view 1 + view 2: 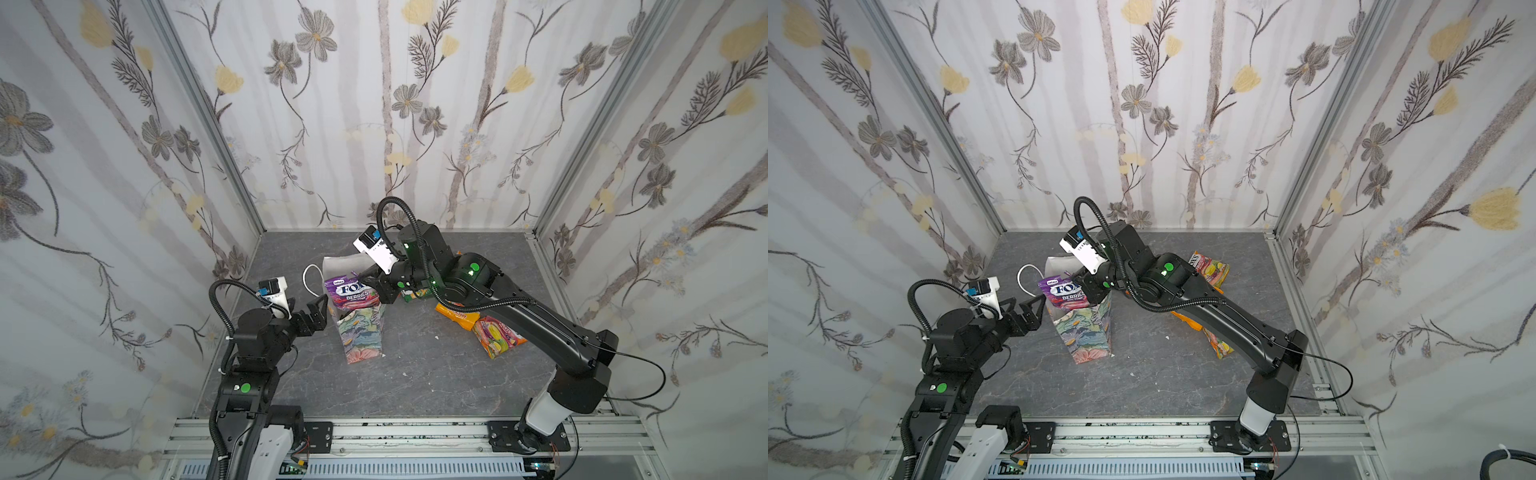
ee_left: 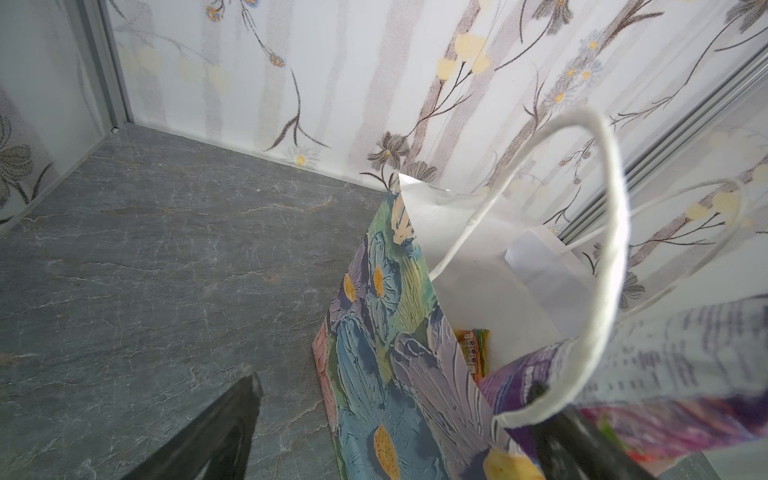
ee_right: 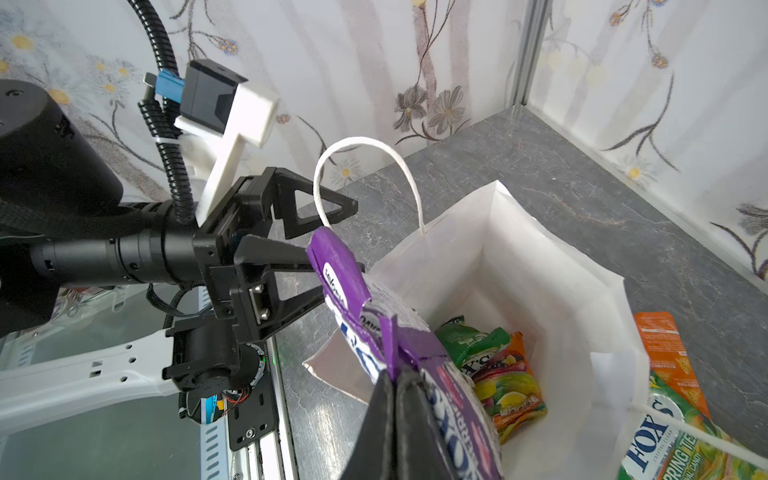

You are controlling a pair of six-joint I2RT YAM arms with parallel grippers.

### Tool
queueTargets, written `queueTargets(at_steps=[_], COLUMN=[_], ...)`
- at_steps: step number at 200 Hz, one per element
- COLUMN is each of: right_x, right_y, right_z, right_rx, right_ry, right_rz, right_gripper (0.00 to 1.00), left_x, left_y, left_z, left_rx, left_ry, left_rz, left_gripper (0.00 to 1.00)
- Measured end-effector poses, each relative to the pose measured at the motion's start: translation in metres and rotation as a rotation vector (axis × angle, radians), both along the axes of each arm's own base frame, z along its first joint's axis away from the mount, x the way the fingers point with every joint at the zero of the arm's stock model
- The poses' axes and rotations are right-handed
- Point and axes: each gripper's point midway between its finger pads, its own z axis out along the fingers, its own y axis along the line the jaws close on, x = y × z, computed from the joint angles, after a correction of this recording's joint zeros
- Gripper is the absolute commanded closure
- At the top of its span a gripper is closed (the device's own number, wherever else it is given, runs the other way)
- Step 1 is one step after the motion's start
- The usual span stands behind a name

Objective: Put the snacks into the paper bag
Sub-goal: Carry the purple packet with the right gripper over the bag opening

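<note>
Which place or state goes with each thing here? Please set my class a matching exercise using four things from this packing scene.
Things:
1. purple packet
2. green packet
3. left tool
4. paper bag

Places or states:
A. open, next to the bag
B. standing on the table
C. pinched in the right tool over the bag's mouth
D. lying inside the bag

Pairs: 1-C, 2-D, 3-A, 4-B

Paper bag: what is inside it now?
A green packet and an orange fruit-print packet lie inside the paper bag. The purple packet covers whatever lies beneath it.
</note>
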Motion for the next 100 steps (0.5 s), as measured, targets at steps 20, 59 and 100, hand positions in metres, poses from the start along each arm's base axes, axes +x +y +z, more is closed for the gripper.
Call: queueTargets(at_steps=[20,59,100], right_x=[-0.002,-0.007,-0.01], right_y=[0.002,0.002,-0.003], right_z=[-0.01,-0.016,-0.016], right_rx=[-0.035,-0.066,-0.093], right_ry=[0.015,0.022,0.008], right_rz=[0.023,0.056,0.074], right_gripper=[1.0,1.0,1.0], left_x=[0.0,0.0,0.0], left_y=[0.0,0.0,0.0], left_z=[0.0,0.0,0.0], left_rx=[0.0,0.0,0.0], left_ry=[0.0,0.0,0.0], left_rz=[0.001,0.0,0.001], left_gripper=[0.0,0.0,0.0])
